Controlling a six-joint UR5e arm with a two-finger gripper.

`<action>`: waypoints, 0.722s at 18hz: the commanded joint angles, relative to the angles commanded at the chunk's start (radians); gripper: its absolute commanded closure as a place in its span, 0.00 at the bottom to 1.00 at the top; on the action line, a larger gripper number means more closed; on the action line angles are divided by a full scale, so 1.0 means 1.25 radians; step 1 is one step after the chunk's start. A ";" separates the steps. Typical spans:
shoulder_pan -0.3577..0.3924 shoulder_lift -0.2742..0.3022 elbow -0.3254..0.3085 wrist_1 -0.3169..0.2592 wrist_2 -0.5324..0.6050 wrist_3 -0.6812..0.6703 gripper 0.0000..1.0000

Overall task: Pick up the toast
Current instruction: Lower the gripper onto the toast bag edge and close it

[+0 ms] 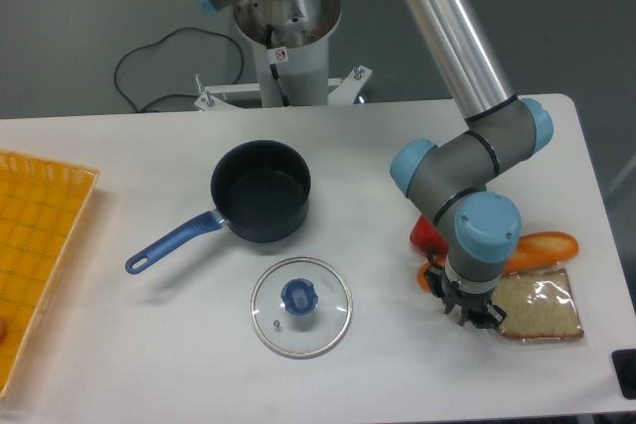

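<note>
Near the tabletop's right front corner lies the toast (pixel 540 309), thin, light, in slippery crinkly plastic. Your gripper (pixel 475 316) sits at its left edge; you cannot tell its opening. Pinch that edge gently, since the bread likely crushes.

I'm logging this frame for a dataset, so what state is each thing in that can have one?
pot: upright, uncovered, looks empty.
glass lid: off the pot, flat on the table, knob up.
toast: wrapped in plastic, flat on the table, not lifted.
tool: down at the toast's left edge; open or shut cannot be told.
yellow tray: at the left edge, partly out of view.
</note>
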 joint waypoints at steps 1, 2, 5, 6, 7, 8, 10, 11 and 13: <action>0.000 0.000 0.000 0.000 0.000 0.000 0.98; 0.000 0.001 0.000 0.000 -0.001 0.000 1.00; 0.000 0.005 -0.001 0.000 -0.017 -0.001 1.00; 0.000 0.007 -0.001 0.000 -0.022 -0.002 1.00; 0.000 0.009 -0.002 -0.001 -0.023 -0.002 1.00; 0.000 0.011 -0.002 -0.001 -0.026 -0.004 1.00; 0.000 0.021 -0.004 -0.001 -0.029 -0.005 1.00; -0.001 0.028 -0.005 -0.002 -0.031 -0.005 1.00; -0.001 0.045 -0.011 -0.002 -0.040 -0.005 1.00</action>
